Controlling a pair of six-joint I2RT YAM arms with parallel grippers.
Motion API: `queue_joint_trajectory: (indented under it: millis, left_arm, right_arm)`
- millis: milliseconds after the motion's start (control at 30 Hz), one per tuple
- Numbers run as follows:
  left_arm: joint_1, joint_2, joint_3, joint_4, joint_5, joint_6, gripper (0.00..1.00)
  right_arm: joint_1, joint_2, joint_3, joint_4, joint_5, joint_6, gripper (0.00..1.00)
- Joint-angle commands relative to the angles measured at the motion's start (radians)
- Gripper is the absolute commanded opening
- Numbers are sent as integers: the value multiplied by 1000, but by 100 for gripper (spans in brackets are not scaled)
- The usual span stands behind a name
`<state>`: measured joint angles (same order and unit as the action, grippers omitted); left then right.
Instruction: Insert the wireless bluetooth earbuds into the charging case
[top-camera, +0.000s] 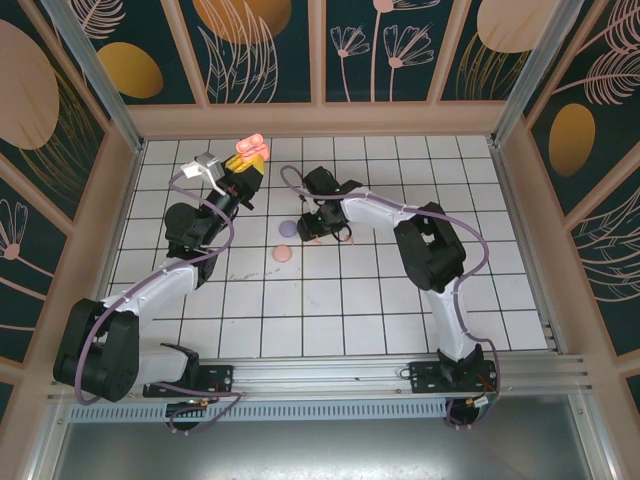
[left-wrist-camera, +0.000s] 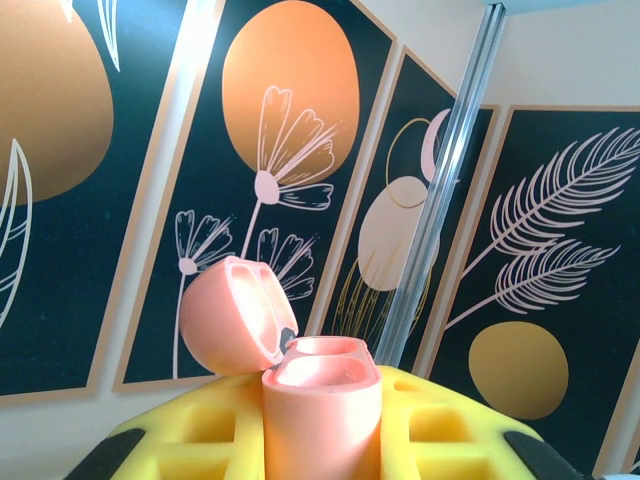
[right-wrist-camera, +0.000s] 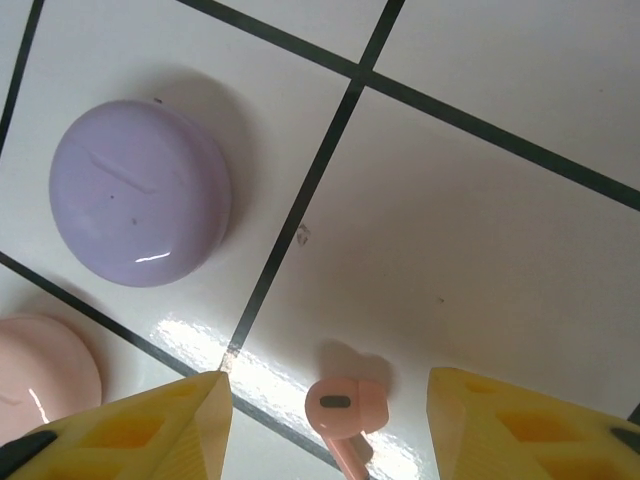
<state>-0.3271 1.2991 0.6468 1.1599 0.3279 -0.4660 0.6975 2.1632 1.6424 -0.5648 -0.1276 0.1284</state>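
Directly between parted pads (right-wrist-camera: 180, 425) of the right end effector (right-wrist-camera: 328, 400), pink earbud (right-wrist-camera: 345, 408).

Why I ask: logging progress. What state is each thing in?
pink case: lid open, held in the air.
left claw: shut on the pink case.
right claw: open, above the pink earbud.
pink earbud: loose on the table, ungripped.
purple disc: lying on the table, untouched.

Your right hand (right-wrist-camera: 328, 385) holds its yellow foam fingers (right-wrist-camera: 170, 425) apart, a salmon-pink stemmed earbud (right-wrist-camera: 343, 408) lying between them on the white tiled counter (right-wrist-camera: 480, 230), touching neither. Upper left you see a glossy round purple disc (right-wrist-camera: 140, 195), a pink disc (right-wrist-camera: 40, 365) below it.
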Motion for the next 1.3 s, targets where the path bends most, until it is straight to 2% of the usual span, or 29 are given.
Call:
queue_joint_trajectory:
  millis: [0,700,1267]
  left_arm:
    - [-5,-9,-1,37,-3,-16,0]
    - [-5,-7,5,21,5,-19,0]
    - [-4,-11,2,14,7,-19,0]
  right_arm:
    - [16,27,29,-41,32,-15,54]
    - [20,55,42,-41,51,0,49]
    - [33,81,74,-88,160,92,44]
